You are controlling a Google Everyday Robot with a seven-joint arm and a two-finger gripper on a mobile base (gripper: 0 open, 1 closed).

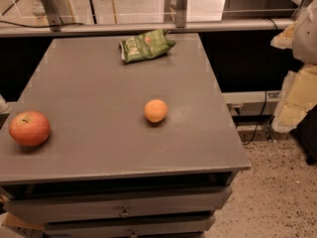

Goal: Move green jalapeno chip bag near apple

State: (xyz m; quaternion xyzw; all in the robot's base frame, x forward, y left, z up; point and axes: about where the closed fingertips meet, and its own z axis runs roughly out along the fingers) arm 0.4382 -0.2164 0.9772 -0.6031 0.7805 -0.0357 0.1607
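The green jalapeno chip bag [145, 45] lies flat at the far edge of the grey table [114, 133], a little right of its middle. The apple [29, 128], red with a yellowish blush, sits at the near left of the table, far from the bag. My gripper shows in the camera view. Its pale white and cream shapes [299, 78] stand at the right edge, off the table.
A small plain orange fruit [156, 110] sits near the table's middle right, between the bag and the front edge. Drawers [124, 205] run under the front edge. A rail [148, 27] and posts stand behind the table. Speckled floor [277, 182] lies to the right.
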